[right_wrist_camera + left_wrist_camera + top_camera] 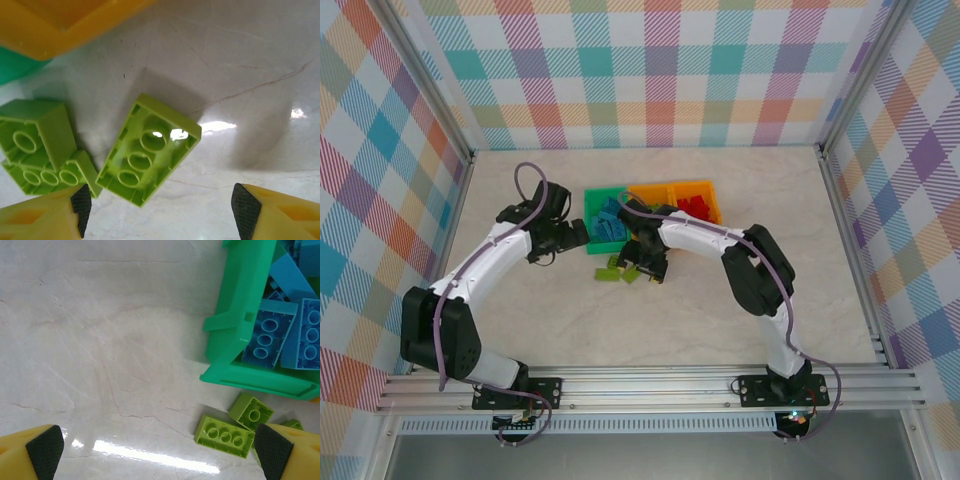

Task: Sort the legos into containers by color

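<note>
Three bins stand side by side: a green bin (592, 222) holding blue legos (610, 218), an orange bin (648, 192), and an orange bin (705, 188) holding red legos (695, 206). Lime legos (610, 271) lie on the table just in front of them. My right gripper (648, 265) hangs open over them. An upturned lime lego (147, 150) lies between its pads (81, 202), touching neither, with two more lime legos (35, 137) to the left. My left gripper (160, 455) is wide open over bare table beside the green bin (240, 325), with two lime legos (225, 436) by its right pad (274, 452).
Checked walls and metal rails close in the table on all sides. The orange bin's corner (65, 25) and the green bin's edge (15, 67) lie just beyond the lime legos. Bare marble table (720, 320) spreads in front and to the right.
</note>
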Action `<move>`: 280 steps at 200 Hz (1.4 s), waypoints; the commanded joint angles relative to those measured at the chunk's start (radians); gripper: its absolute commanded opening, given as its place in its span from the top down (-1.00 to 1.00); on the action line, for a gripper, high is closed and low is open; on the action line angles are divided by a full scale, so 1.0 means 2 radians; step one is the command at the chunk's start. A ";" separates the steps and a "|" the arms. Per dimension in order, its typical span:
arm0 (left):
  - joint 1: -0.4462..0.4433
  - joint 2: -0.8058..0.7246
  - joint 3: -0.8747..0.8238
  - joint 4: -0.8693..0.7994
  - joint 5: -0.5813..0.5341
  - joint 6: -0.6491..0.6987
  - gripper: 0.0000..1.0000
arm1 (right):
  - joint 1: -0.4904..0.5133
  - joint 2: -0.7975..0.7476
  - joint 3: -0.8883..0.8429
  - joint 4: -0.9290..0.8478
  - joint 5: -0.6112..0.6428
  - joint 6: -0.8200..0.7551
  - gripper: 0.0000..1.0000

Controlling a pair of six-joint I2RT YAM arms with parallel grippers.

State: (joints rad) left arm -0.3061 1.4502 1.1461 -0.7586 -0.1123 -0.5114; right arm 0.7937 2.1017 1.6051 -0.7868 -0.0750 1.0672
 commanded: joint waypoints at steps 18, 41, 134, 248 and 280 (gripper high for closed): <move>0.023 -0.032 -0.017 0.005 0.014 0.011 -1.00 | 0.003 0.019 0.015 -0.016 0.012 0.053 -0.51; 0.033 -0.038 -0.022 0.006 0.020 0.020 -1.00 | 0.003 0.030 0.020 -0.021 0.015 0.067 -0.52; 0.064 -0.054 -0.041 0.016 0.037 0.035 -1.00 | 0.004 0.057 0.029 -0.047 0.031 0.063 0.12; 0.073 -0.032 -0.074 0.031 0.081 0.026 -1.00 | -0.039 0.003 0.134 -0.120 0.079 -0.061 0.53; 0.071 -0.034 -0.114 0.048 0.125 0.014 -1.00 | -0.067 0.054 0.235 -0.164 0.081 -0.105 0.52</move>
State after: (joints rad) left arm -0.1738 1.3811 0.9771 -0.6926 0.0517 -0.4587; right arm 0.6991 2.1418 1.9434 -1.0092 0.0605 0.9638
